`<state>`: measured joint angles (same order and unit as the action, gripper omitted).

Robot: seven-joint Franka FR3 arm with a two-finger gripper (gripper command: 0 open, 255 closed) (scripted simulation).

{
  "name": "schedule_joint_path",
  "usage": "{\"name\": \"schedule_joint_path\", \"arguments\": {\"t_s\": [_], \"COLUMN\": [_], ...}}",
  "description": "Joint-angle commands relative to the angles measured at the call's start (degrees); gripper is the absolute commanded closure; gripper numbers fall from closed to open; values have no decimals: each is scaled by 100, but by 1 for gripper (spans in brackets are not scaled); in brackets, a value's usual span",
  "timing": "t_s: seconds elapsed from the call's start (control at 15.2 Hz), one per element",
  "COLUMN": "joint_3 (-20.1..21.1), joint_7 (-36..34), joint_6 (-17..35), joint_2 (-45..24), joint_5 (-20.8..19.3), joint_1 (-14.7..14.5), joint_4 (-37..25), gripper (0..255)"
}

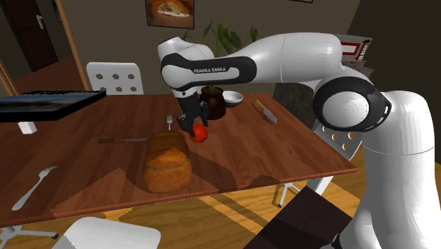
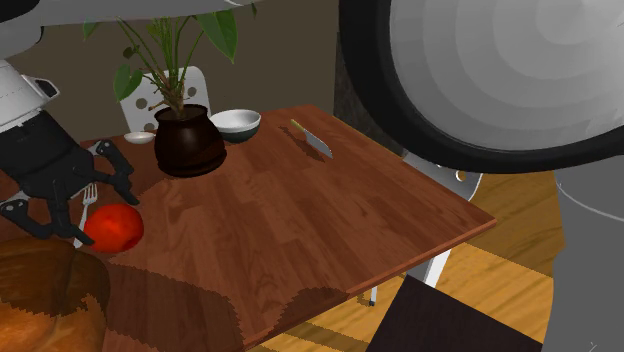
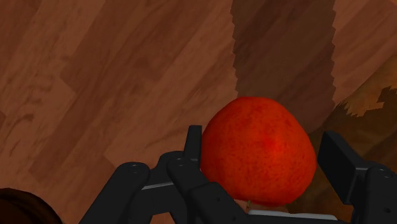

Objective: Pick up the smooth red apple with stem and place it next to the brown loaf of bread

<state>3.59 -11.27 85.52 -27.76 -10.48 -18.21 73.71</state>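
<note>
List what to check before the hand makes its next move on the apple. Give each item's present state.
1. The apple sits inside the hand, between its fingers: ok.
2. Fingers clamped on the apple: not ok; a gap shows beside one finger.
3. Apple lifted off the table: cannot tell; it looks to be at the surface.
4. Apple close to the bread loaf: ok, beside its far end and apart from it.
5. Hand's path free of the fork: cannot tell; it lies close by the hand.
6. Distance to the dark plant pot: small, it stands close beside the hand.
</note>
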Motion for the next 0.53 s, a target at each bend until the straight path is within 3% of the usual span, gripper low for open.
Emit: {"name": "schedule_joint_path", "arguments": {"t_s": [0.0,0.46], "joint_3": [-1,-2], "joint_7": [-17,-92], "joint_6": [144,648], "joint_2": [-25,-74], "joint_5": [-2,-9], "joint_1": [7,26], "joint_4": [116,577], "gripper": [255,255]}}
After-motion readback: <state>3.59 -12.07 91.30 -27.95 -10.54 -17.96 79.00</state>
